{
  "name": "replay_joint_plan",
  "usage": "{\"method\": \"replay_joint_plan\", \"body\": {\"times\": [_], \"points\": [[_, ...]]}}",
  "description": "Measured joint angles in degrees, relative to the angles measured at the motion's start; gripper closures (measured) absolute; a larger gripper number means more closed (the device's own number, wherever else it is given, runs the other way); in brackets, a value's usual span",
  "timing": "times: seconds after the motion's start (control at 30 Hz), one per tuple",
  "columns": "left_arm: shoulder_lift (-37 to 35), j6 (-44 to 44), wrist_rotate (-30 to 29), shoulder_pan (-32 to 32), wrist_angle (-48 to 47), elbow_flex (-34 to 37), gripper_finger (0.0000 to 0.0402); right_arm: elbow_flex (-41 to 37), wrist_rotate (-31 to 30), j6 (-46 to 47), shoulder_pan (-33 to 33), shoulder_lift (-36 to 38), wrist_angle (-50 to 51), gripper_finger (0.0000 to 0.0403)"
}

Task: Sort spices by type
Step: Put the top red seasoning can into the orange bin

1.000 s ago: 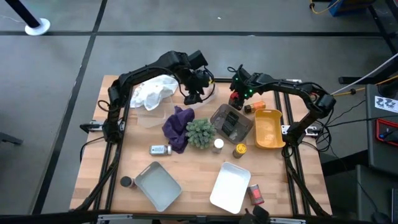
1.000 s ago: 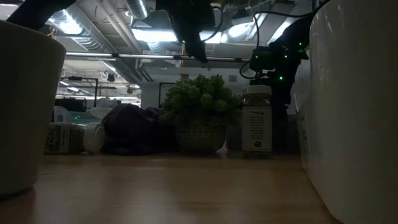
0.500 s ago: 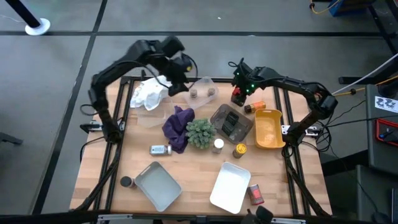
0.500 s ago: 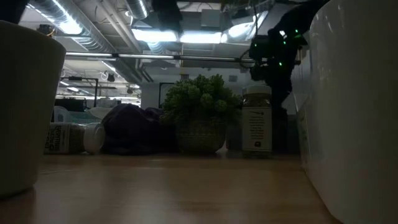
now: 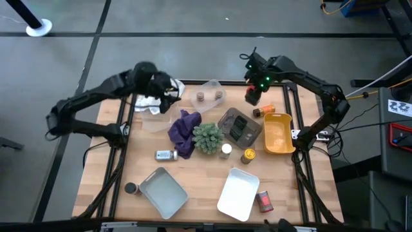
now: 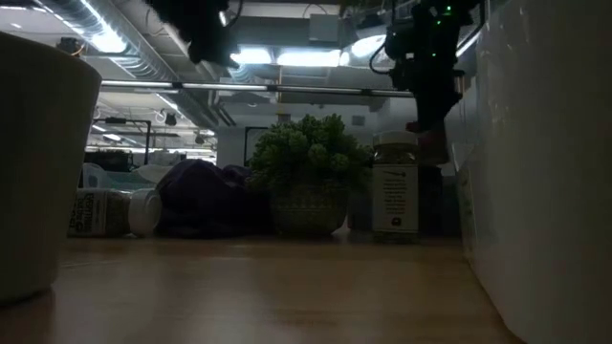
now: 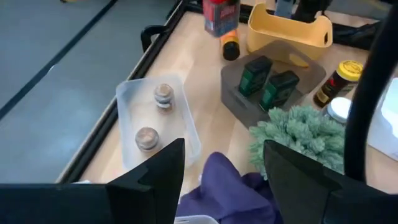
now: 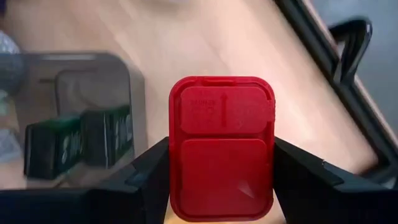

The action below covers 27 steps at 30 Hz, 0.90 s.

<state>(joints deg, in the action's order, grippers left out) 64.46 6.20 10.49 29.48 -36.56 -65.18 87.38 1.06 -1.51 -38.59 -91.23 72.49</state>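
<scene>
Right gripper [image 8: 221, 180] has the red tin [image 8: 221, 147] clamped by its sides, clear of the table for you to carry, while the left gripper [image 7: 224, 165] waits open-fingered.

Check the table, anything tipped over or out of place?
Yes. The white-capped jar lies on its side beside the purple cloth; the red tin lies flat by the white tray. Right hand holds another red tin.

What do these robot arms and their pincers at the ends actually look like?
Both arms are dark, nearly black, built from slim jointed segments with black cables alongside. The right arm shows small green lights near its wrist. Each ends in an end effector, left and right, made of two flat, angular dark fingers with matte surfaces. No markings are legible.
</scene>
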Motion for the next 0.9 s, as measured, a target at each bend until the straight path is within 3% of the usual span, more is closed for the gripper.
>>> {"method": "replay_joint_plan", "body": {"times": [0.23,0.47,0.63,0.9], "points": [[-6.61,-4.32,-0.20,-0.17,12.16,15.35,0.0202,-0.11,0.01,5.50,0.01,2.25,8.83,0.0175],[-6.75,-8.33,-0.18,-2.18,23.02,23.07,0.0202,-0.88,-0.07,10.93,3.69,7.81,12.28,0.0176],[-6.75,-10.18,-0.16,-3.93,28.84,26.48,0.0202,-1.18,-5.67,18.48,9.07,12.44,15.46,0.0176],[-6.72,-10.75,-0.18,-7.81,29.96,28.28,0.0202,-15.73,-8.26,39.45,21.21,25.75,15.68,0.0175]]}}
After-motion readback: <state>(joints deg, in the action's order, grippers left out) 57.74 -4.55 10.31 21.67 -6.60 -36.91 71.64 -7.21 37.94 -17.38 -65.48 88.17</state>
